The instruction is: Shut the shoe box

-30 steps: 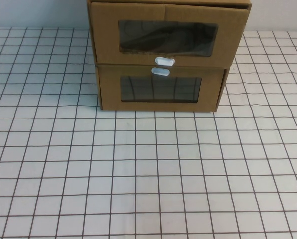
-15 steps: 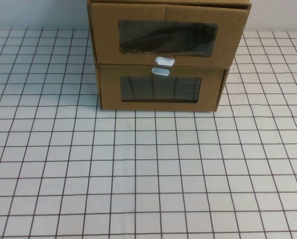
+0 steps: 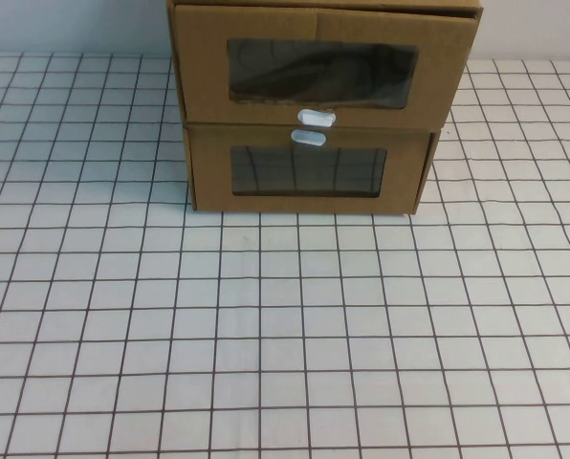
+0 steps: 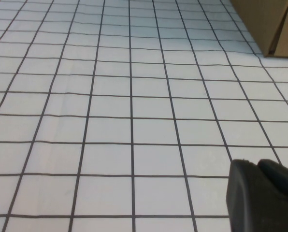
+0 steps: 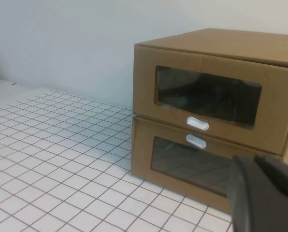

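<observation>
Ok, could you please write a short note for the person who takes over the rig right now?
Left gripper: over the gridded table, apart from the boxes.
Right gripper: facing the box fronts, touching nothing.
Shoe box: on top of the lower box, white tab under its window. Its front stands out past the lower box's front, so it seems not fully pushed in.
Done: nothing visible.
Left: reach the shoe box front and push it in.

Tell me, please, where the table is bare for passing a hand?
The table is bare before and beside the shoe box, stacked on the lower box. Crowded only there. Left tool and right tool hang over that grid.
</observation>
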`<state>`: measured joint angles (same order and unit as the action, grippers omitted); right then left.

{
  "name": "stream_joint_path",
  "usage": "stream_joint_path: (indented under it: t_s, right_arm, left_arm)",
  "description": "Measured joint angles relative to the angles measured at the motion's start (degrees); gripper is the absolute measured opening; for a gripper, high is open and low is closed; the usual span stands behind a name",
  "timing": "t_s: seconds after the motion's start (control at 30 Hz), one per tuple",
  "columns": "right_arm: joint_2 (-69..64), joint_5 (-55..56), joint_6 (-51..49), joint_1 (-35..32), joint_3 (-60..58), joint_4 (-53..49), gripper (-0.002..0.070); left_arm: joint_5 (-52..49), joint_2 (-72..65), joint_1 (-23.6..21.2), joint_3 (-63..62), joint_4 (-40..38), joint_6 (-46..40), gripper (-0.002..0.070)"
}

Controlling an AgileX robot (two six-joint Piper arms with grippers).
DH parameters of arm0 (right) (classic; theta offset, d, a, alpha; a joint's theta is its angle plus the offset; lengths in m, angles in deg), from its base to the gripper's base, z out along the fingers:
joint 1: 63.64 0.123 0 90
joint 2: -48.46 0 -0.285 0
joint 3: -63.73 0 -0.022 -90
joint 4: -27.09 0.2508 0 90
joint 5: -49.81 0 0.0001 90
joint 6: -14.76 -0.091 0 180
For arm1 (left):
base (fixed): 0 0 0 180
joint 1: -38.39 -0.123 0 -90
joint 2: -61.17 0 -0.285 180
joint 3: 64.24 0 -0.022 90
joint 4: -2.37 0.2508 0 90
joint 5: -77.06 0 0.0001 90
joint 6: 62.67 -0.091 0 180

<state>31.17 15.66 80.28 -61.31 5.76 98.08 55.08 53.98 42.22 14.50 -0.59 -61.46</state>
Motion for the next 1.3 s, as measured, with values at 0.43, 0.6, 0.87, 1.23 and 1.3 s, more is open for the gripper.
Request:
stream_joint_path:
  t_s: [0.43, 0.6, 0.87, 1.23, 1.3]
  right_arm:
    - [4.19, -0.13, -11.56, -0.79, 0.0, -19.95, -0.0013]
    - [5.88, 0.41, -45.25, 2.31, -1.18, -53.22, -0.0014]
    - [9.96, 15.35, -66.02, 4.07, -15.06, -70.62, -0.0014]
    - [9.96, 13.54, -66.96, 4.07, -20.66, -67.52, -0.0013]
    - [9.96, 13.54, -66.96, 4.07, -20.66, -67.35, -0.0014]
  left_arm:
    - [-0.1, 0.0, 0.0, 0.0, 0.0, 0.0, -0.0002]
    - [-0.1, 0.0, 0.0, 0.0, 0.0, 0.0, -0.0002]
    - [-0.1, 0.02, 0.0, 0.0, 0.0, 0.0, -0.0003]
    - [-0.1, 0.12, 0.0, 0.0, 0.0, 0.0, -0.0003]
    - [-0.1, 0.12, 0.0, 0.0, 0.0, 0.0, -0.0002]
